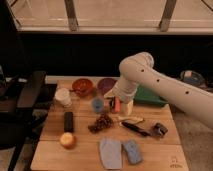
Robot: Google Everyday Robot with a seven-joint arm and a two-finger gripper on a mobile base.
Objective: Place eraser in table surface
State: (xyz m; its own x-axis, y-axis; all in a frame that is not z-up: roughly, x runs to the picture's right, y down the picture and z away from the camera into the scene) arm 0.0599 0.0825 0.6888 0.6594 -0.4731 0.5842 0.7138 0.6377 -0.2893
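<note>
The eraser (68, 121) is a small flat black block lying on the left part of the table surface (150, 150), just above a yellow-orange fruit (67, 140). The table surface is a light wooden plank top with a small mark at its front right corner. My white arm reaches in from the right. Its gripper (119, 104) hangs high over the middle of the table, beside a small red object (116, 105) and a blue cup (97, 104). The gripper is well to the right of the eraser and not touching it.
A white cup (63, 97), a brown bowl (82, 86) and a purple bowl (106, 85) stand at the back. A green tray (151, 98) lies behind the arm. Dark grapes (102, 122), a black-handled tool (135, 129), a grey clip (160, 130) and two blue-grey cloths (119, 151) lie in front. A black chair (25, 100) stands at the left.
</note>
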